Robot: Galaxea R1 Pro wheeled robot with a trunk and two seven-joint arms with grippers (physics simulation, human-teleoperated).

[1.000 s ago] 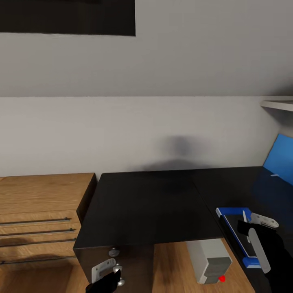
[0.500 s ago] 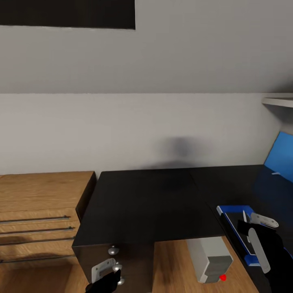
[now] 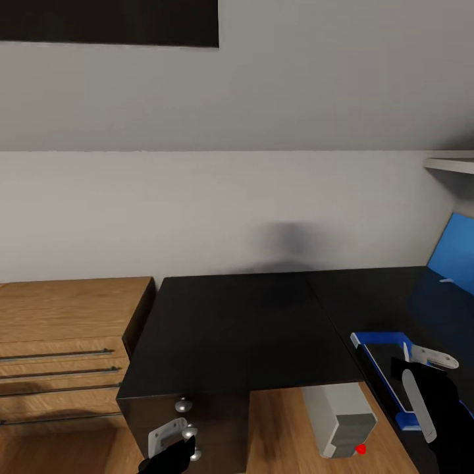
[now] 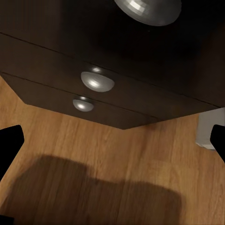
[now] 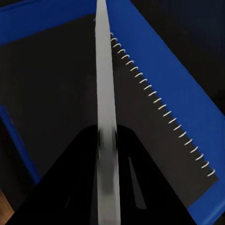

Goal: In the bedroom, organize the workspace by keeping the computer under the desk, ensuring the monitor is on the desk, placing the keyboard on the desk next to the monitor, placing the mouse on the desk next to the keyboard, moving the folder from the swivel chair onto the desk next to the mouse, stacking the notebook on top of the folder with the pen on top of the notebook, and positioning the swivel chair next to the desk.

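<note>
Glossy black desk top (image 3: 243, 329) spreads ahead of both arms, with a low oak drawer unit (image 3: 62, 349) butting its far-left side. The right gripper (image 3: 421, 395) hangs at the near right edge of the desk, its fingers pinched shut on a slim white pen (image 5: 107, 122), which runs straight out between them. Directly under that gripper lies the blue folder (image 3: 375, 342) flat on the desk, and on the folder rests a black spiral-bound notebook (image 5: 56, 93), its wire coil (image 5: 159, 108) running along the side just beside the pen. Whether the pen's tip touches the notebook cannot be told. Below and to the left of the right gripper, under the desk edge, stands the light-grey computer (image 3: 339, 421) on the wood floor (image 4: 93, 154), its red dot facing forward. The left gripper (image 3: 172, 442) is low in front of the desk's dark drawer block (image 4: 117, 89), jaws spread wide with nothing between them, round metal knobs (image 4: 97, 80) just ahead of it.
</note>
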